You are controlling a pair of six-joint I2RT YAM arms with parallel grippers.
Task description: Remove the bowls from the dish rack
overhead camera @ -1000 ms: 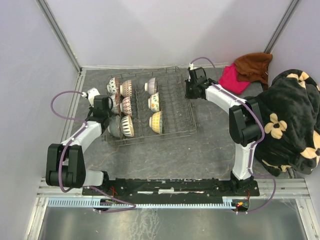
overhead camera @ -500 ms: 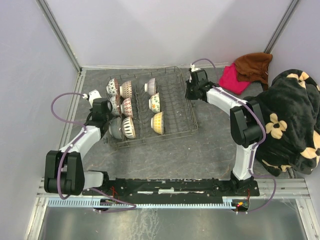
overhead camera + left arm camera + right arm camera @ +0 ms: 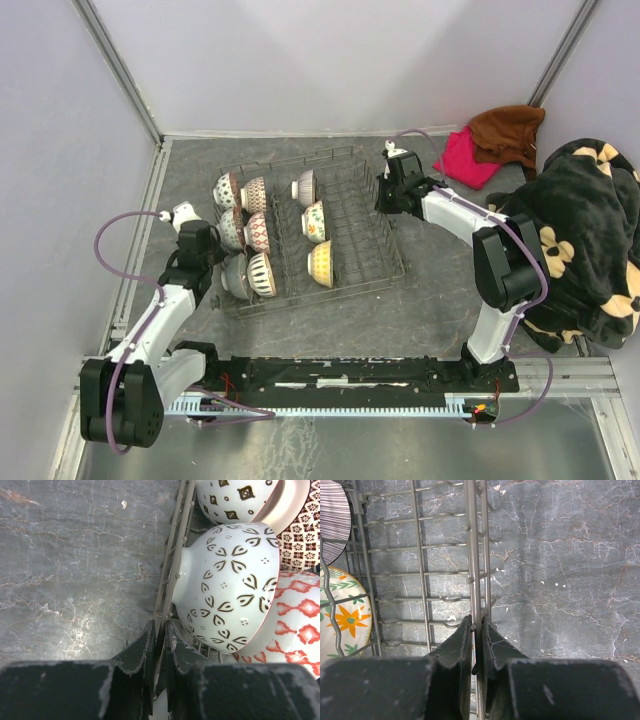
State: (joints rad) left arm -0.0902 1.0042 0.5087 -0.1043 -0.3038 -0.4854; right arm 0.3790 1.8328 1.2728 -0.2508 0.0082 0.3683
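Jo: Dish rack [image 3: 365, 235] has slid toward the arm bases and a bit right vs. a second ago. Left arm has pulled back with it, its elbow now down by the near rail.

Lin: Claws?

Jo: Both clamped on it. Left gripper [image 3: 159, 630] is pinched shut on the rack's left side wire, with the wire running straight between the fingers. Right gripper [image 3: 476, 625] is the same on the right rim wire, jaws tight around it.

Lin: Bowls?

Jo: All nine bowls [image 3: 258, 232] are in the rack, standing on edge between the tines. Six are paired in the left column, three in the middle column, and the right third of the rack is bare wire.

Lin: Anything close to the fingers?

Jo: Left wrist view: leaf-pattern bowl [image 3: 225, 585] sits against the side wire just beyond the fingertips, with the red lattice bowl [image 3: 295, 625] touching it from behind. Right wrist view: floral bowl [image 3: 342, 620] and striped bowl [image 3: 332, 515] are well left of the grip.

Lin: Surroundings?

Jo: Rack sits on the grey table [image 3: 430, 290]. Red cloth [image 3: 465, 158], brown cloth [image 3: 508, 135] and black blanket [image 3: 580, 240] are off to the right, apart from the rack.
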